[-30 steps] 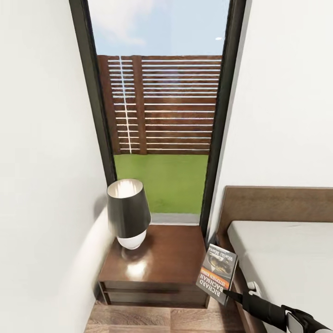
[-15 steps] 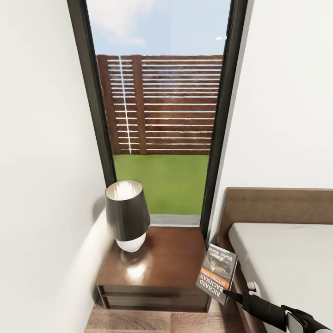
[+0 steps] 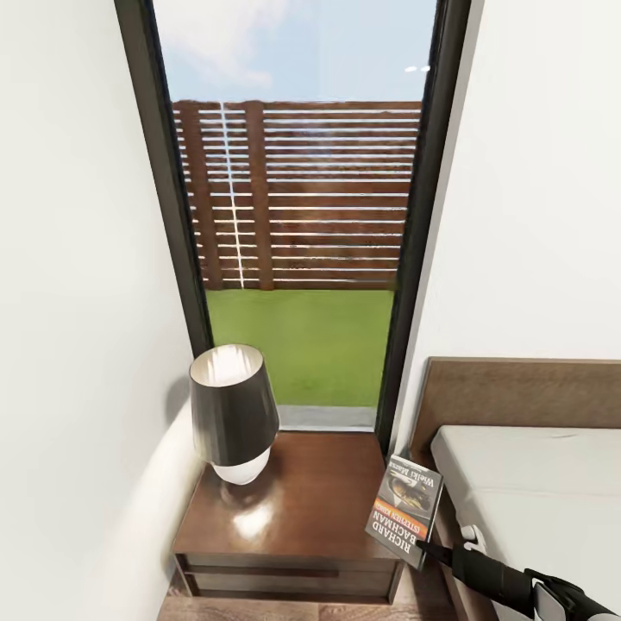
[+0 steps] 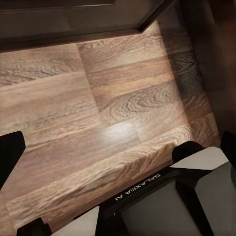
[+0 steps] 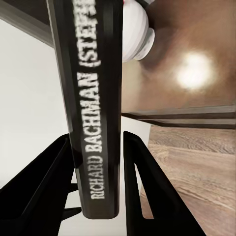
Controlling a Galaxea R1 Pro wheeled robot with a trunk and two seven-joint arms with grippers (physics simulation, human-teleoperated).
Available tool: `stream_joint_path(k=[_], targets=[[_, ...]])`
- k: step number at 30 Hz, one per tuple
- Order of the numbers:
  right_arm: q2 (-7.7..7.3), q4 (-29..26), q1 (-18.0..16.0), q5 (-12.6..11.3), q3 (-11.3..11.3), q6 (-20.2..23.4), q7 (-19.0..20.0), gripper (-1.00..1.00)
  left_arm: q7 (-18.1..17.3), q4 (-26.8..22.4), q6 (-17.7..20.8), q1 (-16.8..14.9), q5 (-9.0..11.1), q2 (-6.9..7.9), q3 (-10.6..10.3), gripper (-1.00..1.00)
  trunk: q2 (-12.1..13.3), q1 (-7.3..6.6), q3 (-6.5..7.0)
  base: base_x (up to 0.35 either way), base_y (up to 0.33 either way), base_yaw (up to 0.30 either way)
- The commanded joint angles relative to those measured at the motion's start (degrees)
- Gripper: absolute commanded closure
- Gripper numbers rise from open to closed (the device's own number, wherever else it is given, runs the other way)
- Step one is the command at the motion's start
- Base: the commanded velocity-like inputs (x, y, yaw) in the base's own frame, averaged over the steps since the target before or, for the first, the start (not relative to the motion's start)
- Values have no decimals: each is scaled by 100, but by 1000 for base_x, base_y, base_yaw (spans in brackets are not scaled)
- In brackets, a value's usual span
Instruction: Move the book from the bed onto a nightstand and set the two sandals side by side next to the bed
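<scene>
White-walled bedroom corner, tall dark-framed window at far centre showing grass and a slatted brown fence. Light wood-plank floor under the left wrist camera; dark tips of the left gripper sit at the frame edges there, well apart with nothing between them.

Low dark brown wooden nightstand with glossy top stands near left of centre, two drawer fronts visible. Black-shaded table lamp with round white base sits on its far left part.

Large bed with pale grey mattress and flat brown headboard fills the right side, just beside the nightstand.

Small dark paperback book with white lettering and orange band is held in the air, nearly upright and slightly tilted, at the nightstand's near right corner, between nightstand and bed. Cannot tell if it touches the top. Right gripper reaches in from near right and clamps the book's lower edge; in the right wrist view its two black fingers are closed on either side of the spine, lamp base and nightstand top beyond.
</scene>
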Motion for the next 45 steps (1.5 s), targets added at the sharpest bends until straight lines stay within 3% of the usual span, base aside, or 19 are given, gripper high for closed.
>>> stream_joint_path(k=[1,9,11,14,17,18,20,22,23,25,28,31,33,35,40,45], targets=[[-1,-1,-3,-2,-23,60,17,100,-3,3,-41,-4,-59,1,23,-100,-4,0,-6,6,0,0],[-1,-1,-3,-2,-23,60,20,100,-35,3,-43,-4,-63,1,23,-100,-4,0,-6,0,0,0],[-1,-1,-3,-2,-23,60,19,100,-182,2,-47,-4,-69,7,23,-100,-4,0,-6,0,0,0],[-1,-1,-3,-2,-23,60,24,100,-1438,-20,-49,-4,-70,41,49,-100,-4,0,-6,0,0,0],[-1,-1,-3,-2,-23,64,26,100,-2849,-267,-23,-4,-39,224,74,-100,-4,0,-6,0,0,0],[-1,-1,-3,-2,-23,65,26,100,-3020,-353,-15,-4,-15,262,78,-100,-4,0,-6,0,0,0],[-1,-1,-3,-2,-23,66,26,100,-3517,-817,100,-6,247,362,132,-100,-4,0,-6,0,0,0],[-1,-1,-3,-2,-23,65,26,100,-3762,-1294,500,-13,660,403,176,-100,-4,0,-6,0,0,0],[-1,-1,-3,-2,-23,64,26,100,-3801,-1426,651,-15,767,411,182,-100,-4,0,-6,0,0,0],[-1,-1,-3,-5,-23,66,26,100,-3971,-2130,1341,-19,1152,435,197,-100,-4,0,-6,0,0,0],[-1,-1,-3,-4,-23,67,26,100,-4305,-3185,2208,-21,1503,501,209,-100,-4,0,-6,0,0,0],[-1,-1,-3,-3,-23,68,26,100,-4564,-3793,2832,-35,1743,571,233,-100,-4,0,-6,0,0,0],[-1,-1,-3,-2,-23,66,26,100,-4718,-4163,3302,-52,2061,662,276,-100,-4,0,-6,0,0,0],[-1,-1,-3,-3,-23,67,26,100,-4788,-4364,3615,-64,2401,747,299,-100,-4,0,-6,0,0,0],[-1,-1,-3,-4,-23,65,26,100,-4821,-4478,3930,-81,3015,817,329,-100,-4,0,-6,0,0,0],[-6,-1,-3,-4,-23,67,26,100,-4804,-4473,4073,-83,3134,785,416,-100,-4,0,-6,0,0,0]])
